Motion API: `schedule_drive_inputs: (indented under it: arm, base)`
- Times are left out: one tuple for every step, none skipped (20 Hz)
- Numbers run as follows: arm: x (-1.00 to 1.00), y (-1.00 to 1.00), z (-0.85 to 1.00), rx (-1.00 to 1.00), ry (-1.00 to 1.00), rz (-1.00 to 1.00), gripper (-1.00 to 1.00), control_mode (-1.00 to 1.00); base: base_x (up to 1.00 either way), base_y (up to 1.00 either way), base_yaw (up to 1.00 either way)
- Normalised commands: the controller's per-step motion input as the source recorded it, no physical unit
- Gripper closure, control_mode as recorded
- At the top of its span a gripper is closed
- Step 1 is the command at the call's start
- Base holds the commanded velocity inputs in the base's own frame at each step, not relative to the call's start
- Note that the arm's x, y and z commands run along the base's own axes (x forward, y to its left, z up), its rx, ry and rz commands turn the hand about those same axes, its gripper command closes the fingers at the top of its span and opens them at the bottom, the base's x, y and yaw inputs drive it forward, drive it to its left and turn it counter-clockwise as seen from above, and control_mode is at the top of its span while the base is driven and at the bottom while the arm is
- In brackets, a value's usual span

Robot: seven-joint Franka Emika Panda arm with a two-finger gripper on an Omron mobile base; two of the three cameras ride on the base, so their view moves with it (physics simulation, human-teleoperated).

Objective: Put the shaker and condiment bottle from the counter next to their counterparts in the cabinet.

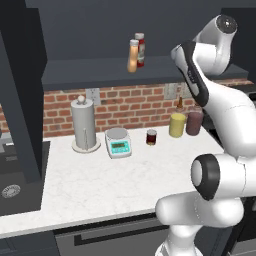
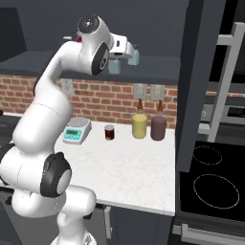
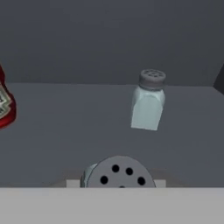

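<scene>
I'm on the shaker (image 3: 116,171) step now, with it up over the cabinet (image 1: 100,72) shelf near the pale shaker (image 3: 148,101) (bottle (image 1: 132,56) already placed). Can't tell the finger state. Next: lower, let go.

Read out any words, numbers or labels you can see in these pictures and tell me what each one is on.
No text can be read here.
Kitchen scale: its display shows no digits I can make out.
Red bottle: pale label with a pattern, too blurred to read.
Condiment bottle: pale band, no legible writing.
Pale blue shaker and the shaker: holes in their caps, no lettering.
</scene>
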Motion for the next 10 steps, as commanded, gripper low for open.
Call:
schedule_drive_inputs:
  arm:
    - [0.52, -0.01, -0.19, 0.0, 0.0, 0.06, 1.0, -1.0]
    - [0.52, 0.0, -0.24, 0.0, 0.0, 0.07, 1.0, -1.0]
    - [0.51, 0.0, -0.31, 0.0, 0.0, 0.07, 1.0, -1.0]
    - [0.53, 0.0, -0.35, 0.0, 0.0, 0.09, 1.0, -1.0]
    - [0.51, 0.0, -0.41, 0.0, 0.0, 0.09, 1.0, -1.0]
    - [0.54, 0.0, -0.35, 0.0, 0.0, 0.09, 1.0, -1.0]
    - [0.56, 0.0, -0.38, 0.0, 0.0, 0.1, 1.0, -1.0]
    - [0.62, 0.0, -0.41, 0.0, 0.0, 0.09, 1.0, -1.0]
    - [0.64, 0.0, -0.4, 0.0, 0.0, 0.08, 1.0, -1.0]
    - [0.64, 0.0, -0.45, 0.0, 0.01, 0.08, 1.0, -1.0]
  base:
    - [0.0, 0.0, 0.0]
    - [0.0, 0.0, 0.0]
    - [0.0, 0.0, 0.0]
    - [0.0, 0.0, 0.0]
    - [0.0, 0.0, 0.0]
    - [0.0, 0.0, 0.0]
    - [0.0, 0.0, 0.0]
    - [0.0, 0.0, 0.0]
    - [0.0, 0.0, 0.0]
    - [0.0, 0.0, 0.0]
